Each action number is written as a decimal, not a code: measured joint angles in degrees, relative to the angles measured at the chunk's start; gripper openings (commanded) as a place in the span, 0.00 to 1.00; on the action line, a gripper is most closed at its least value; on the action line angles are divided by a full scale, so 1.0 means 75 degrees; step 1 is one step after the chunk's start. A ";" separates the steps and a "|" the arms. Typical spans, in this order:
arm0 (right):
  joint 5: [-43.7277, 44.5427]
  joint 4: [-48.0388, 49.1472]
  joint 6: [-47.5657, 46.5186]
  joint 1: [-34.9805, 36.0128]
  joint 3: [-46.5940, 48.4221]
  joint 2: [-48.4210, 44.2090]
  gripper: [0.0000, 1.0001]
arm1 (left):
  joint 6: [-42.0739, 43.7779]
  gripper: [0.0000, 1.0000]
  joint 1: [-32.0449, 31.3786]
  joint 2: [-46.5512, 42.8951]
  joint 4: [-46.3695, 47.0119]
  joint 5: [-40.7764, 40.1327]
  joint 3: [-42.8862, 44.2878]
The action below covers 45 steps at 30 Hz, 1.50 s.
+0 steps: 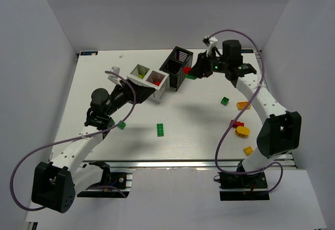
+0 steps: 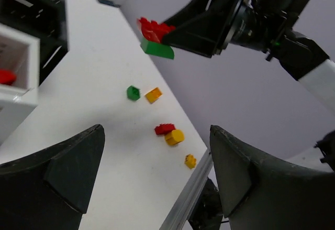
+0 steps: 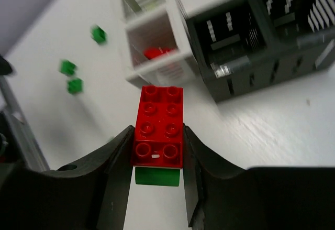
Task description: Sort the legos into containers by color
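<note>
Presently the right gripper (image 3: 157, 149) clasps a red brick (image 3: 158, 120) with a green brick (image 3: 156, 176) stuck beneath, aloft just right of the black container (image 1: 175, 78); next it likely carries left to the white container (image 1: 161, 92), red compartment.

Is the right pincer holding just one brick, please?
No, the right pincer grips a red brick with a green brick beneath.
</note>
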 measured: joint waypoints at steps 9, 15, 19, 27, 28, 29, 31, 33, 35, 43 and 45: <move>-0.1836 0.3031 0.3235 0.0000 0.0618 0.0076 0.00 | -0.0562 0.88 -0.0478 0.1326 0.2827 0.0478 0.0597; -0.2212 0.5094 0.5834 0.0006 0.0816 0.0367 0.00 | -0.0644 0.87 -0.0595 0.2113 0.3955 0.0379 0.1591; -0.2302 0.5916 0.7026 0.0012 0.0816 0.0460 0.00 | -0.0743 0.87 -0.0597 0.2474 0.4427 0.0318 0.2022; -0.2311 0.6980 0.8174 0.0152 0.0799 0.0469 0.00 | -0.1271 0.86 -0.0606 0.3418 0.4919 0.0289 0.2818; -0.2314 0.7050 0.8239 0.0181 0.0790 0.0469 0.00 | -0.1338 0.86 -0.0606 0.3515 0.4960 0.0286 0.2871; -0.2314 0.7128 0.8303 0.0201 0.0784 0.0469 0.00 | -0.1434 0.85 -0.0606 0.3625 0.5030 0.0286 0.2943; -0.2331 0.7254 0.8349 0.0289 0.0729 0.0469 0.00 | -0.1652 0.84 -0.0606 0.3809 0.5170 0.0286 0.3060; -0.2355 0.7332 0.8364 0.0370 0.0691 0.0475 0.00 | -0.1874 0.82 -0.0606 0.3987 0.5351 0.0286 0.3177; -0.2378 0.7370 0.8364 0.0443 0.0685 0.0478 0.00 | -0.2075 0.82 -0.0609 0.4135 0.5555 0.0289 0.3281; -0.2483 0.7458 0.8271 0.0592 0.0685 0.0656 0.00 | -0.2669 0.67 -0.0612 0.4284 0.6067 0.0347 0.3319; -0.2492 0.7417 0.8233 0.0621 0.0685 0.0714 0.00 | -0.2777 0.58 -0.0612 0.4290 0.6169 0.0356 0.3319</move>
